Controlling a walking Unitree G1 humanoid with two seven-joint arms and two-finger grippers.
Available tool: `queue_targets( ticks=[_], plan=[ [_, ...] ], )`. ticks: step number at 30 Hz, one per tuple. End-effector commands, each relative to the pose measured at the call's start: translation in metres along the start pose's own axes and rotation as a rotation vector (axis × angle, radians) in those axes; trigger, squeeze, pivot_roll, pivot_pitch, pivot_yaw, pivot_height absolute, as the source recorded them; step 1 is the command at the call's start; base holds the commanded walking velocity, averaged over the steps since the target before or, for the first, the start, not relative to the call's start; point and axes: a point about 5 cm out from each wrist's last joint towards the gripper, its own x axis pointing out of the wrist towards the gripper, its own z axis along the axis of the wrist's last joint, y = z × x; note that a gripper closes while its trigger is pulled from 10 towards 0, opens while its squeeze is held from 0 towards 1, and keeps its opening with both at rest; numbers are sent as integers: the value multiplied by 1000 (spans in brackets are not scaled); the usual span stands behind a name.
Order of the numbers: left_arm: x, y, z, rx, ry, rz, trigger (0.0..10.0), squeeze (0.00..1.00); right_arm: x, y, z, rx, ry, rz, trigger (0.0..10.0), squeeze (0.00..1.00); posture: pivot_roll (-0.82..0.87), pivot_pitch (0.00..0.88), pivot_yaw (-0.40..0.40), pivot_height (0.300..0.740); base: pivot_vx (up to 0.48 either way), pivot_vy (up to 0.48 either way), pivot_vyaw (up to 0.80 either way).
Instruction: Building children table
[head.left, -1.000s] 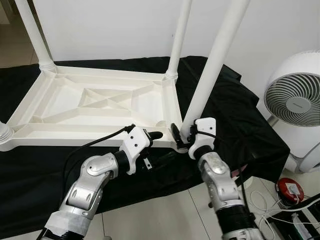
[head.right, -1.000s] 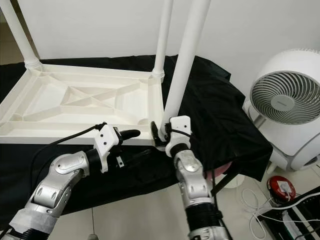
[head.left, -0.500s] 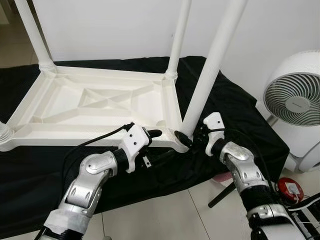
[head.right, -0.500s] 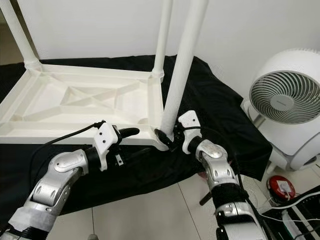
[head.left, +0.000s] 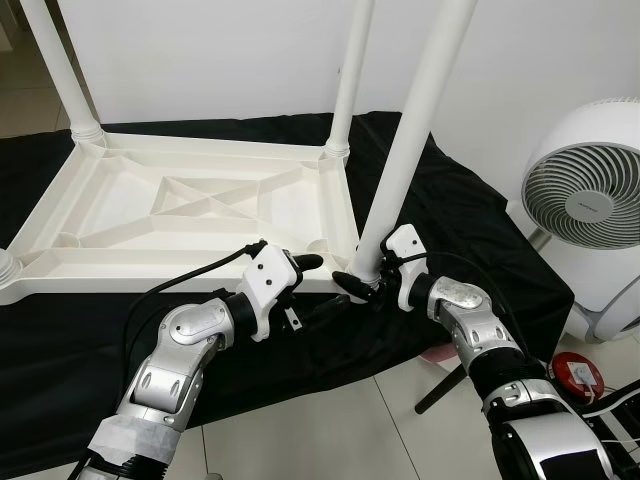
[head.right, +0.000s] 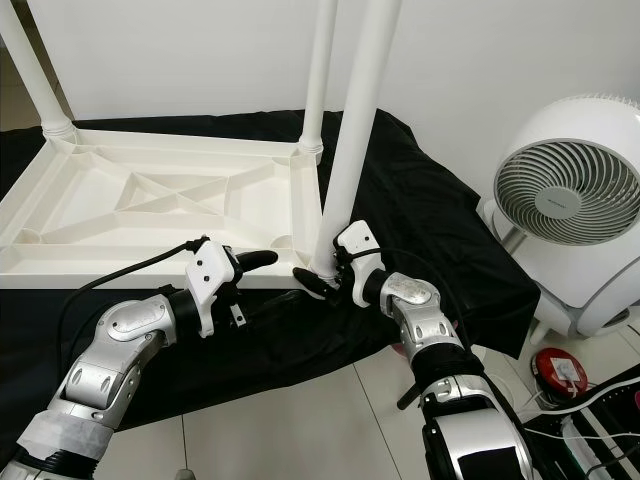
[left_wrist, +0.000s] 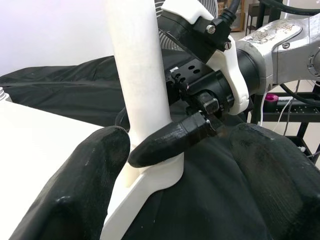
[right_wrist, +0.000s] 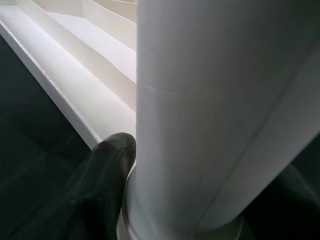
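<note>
right gripper (head.left: 362, 282) swung back to table leg (head.left: 415, 130) base, fingers pinching it | left gripper (head.left: 300, 266) beside leg, spread cannot tell | table top (head.left: 190, 205) upside down

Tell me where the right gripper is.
In the left eye view the right gripper is at the foot of the near right table leg, clasping it where it meets the tabletop's corner.
</note>
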Motion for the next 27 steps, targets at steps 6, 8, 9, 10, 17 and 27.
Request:
queue_targets(
  ticks=[6,8,9,10,17,27],
  plan=[
    [1,-1,-1,-11,8,51,10000,0,-6,4,-11,35,-5,37,0,0,20,0,-75,740,0,0,0],
    [1,-2,-1,-12,7,49,10000,0,-7,4,-12,35,-11,37,0,0,16,0,-74,740,0,0,0],
    [1,-2,-1,-12,7,49,10000,0,-7,4,-12,35,-11,37,0,0,16,0,-74,740,0,0,0],
    [2,-2,-1,-13,6,46,10000,0,-8,4,-13,45,-18,21,10000,0,11,0,-72,740,0,0,0],
    [4,-5,-2,-21,4,31,10000,0,-12,3,-16,76,-28,-112,10000,0,-3,0,-70,740,0,0,0],
    [1,-5,-6,-21,20,26,10000,0,-12,21,-8,150,-86,-400,10000,0,-7,0,-72,740,0,0,0]
  ],
)
